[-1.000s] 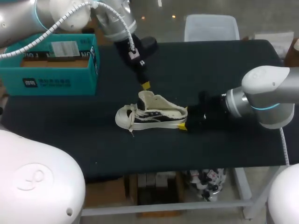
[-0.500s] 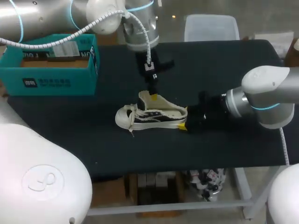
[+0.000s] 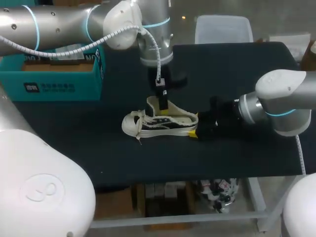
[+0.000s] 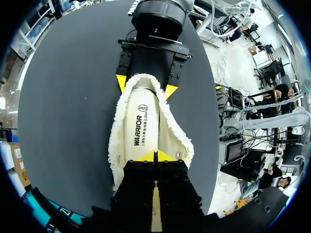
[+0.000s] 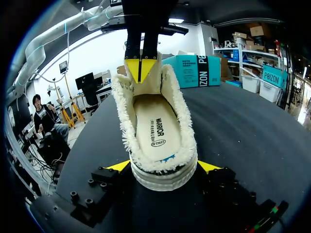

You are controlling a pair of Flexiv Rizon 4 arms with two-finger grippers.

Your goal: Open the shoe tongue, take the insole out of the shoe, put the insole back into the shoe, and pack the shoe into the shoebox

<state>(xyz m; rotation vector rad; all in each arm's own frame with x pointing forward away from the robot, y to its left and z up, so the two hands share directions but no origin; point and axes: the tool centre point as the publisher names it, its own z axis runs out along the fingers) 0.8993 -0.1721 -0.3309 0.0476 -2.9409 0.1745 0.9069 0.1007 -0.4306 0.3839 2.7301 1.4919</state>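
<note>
Shoe [image 3: 160, 122] sits upright mid-table [image 3: 237, 69], right gripper [image 5: 163, 167] clamped on both sides of its heel, left gripper [image 4: 155, 156] with tips pressed together, above the opening at the insole's [image 4: 141, 126] front end by the tongue, teal shoebox [image 3: 54, 74] well apart at the table's far left.

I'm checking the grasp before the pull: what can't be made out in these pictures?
Right wrist view: whether the left gripper grips the tongue; its tips cover the edge.
Right wrist view: the insole, front end, under the tongue.
Head view: the shoebox, inside, partly covered by the left arm.
Both wrist views: the toe of the shoe, behind the left gripper.
</note>
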